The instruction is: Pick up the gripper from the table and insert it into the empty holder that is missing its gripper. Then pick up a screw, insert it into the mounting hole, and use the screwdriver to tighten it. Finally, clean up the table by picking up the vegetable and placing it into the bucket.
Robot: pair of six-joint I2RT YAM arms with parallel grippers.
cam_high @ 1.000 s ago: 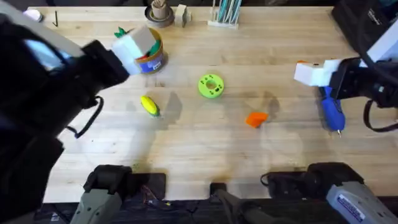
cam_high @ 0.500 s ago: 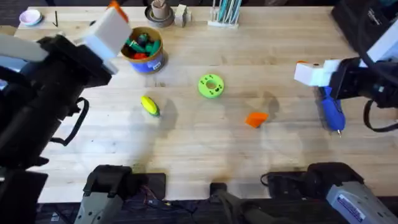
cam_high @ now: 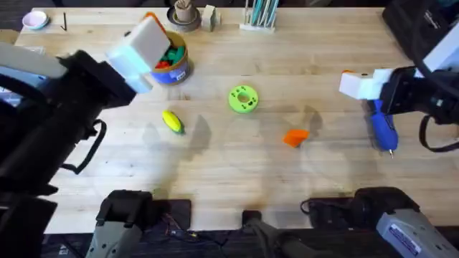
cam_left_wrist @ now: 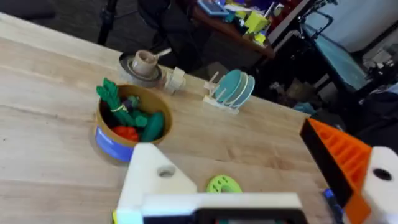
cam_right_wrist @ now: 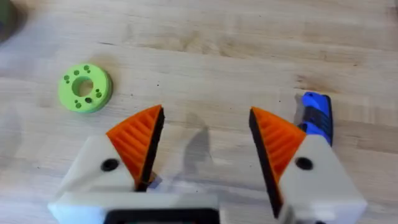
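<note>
Change since earlier: left arm has swung back over the bucket; a moment ago its white block sat to the bucket's side, leaving the toys inside uncovered. Right arm, wedge, vegetable and screwdriver lie as before.

Overhead, left gripper (cam_high: 143, 44): raised over the bucket (cam_high: 171, 66), partly covering it; whether its jaws are open cannot be told from above.

Overhead, wedge (cam_high: 295, 136): the loose orange gripper lies flat on the table (cam_high: 237, 179), well right of the bucket, beyond the green ring (cam_high: 243, 99).

Overhead, vegetable (cam_high: 173, 121): yellow, just below the bucket, nearer the left arm.

Overhead, right gripper (cam_high: 362, 83): far right of the bucket, beside the blue screwdriver (cam_high: 382, 127).

Left wrist view: one finger is a bare white holder (cam_left_wrist: 155, 180) with no orange tip; the other carries an orange pad. They stand spread apart with nothing between, above the bucket.

Right wrist view: both orange pads (cam_right_wrist: 138, 144) present, jaws released and empty, screwdriver alongside.

Key relation: the wedge lies between the arms, closer to the right gripper, on its bucket-facing side; the right arm looks better placed to pick it up.
</note>
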